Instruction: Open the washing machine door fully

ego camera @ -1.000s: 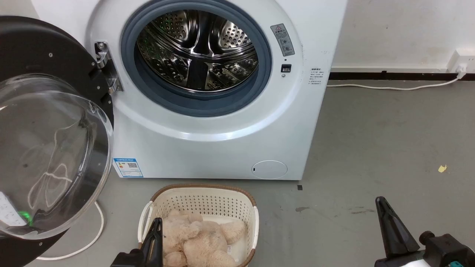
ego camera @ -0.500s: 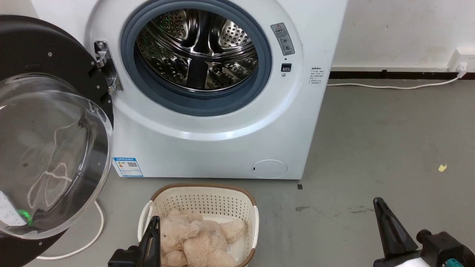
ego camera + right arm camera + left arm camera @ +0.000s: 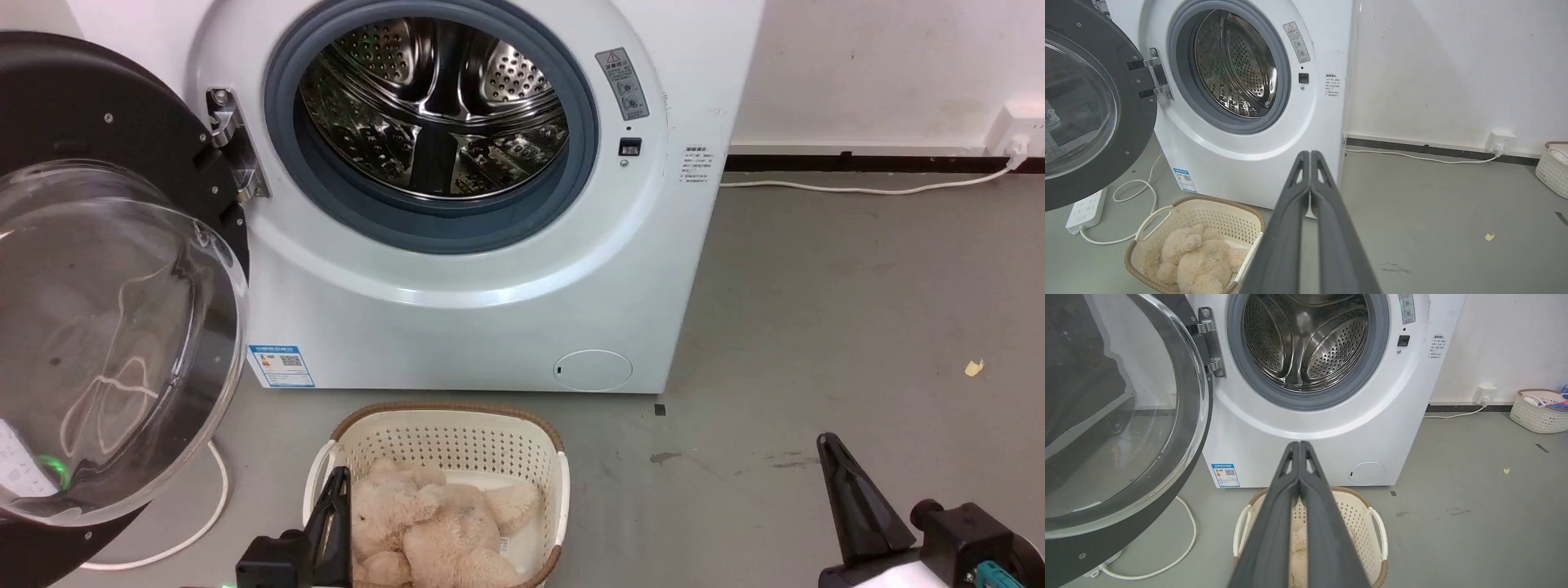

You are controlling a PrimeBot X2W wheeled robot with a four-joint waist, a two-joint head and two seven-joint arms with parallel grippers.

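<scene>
The washing machine door (image 3: 114,310) hangs swung out at 9 o'clock of the steel drum (image 3: 433,106), carried on its metal hinge (image 3: 237,147). Its inner face, with the bulging glass bowl, is turned toward the head camera, and the drum mouth is wholly uncovered. Judged from this, the opening looks done or very nearly so; whether the hinge has any swing left I cannot tell. Neither arm touches the door. The left gripper (image 3: 336,506) sits at 7 o'clock of the head view, above the white laundry basket (image 3: 445,411) with its plush toy (image 3: 424,523). The right gripper (image 3: 853,498) is at 4 o'clock above the grey floor (image 3: 816,286), well apart from the machine. In both wrist views the fingers are clenched tip to tip, grasping nothing.
</scene>
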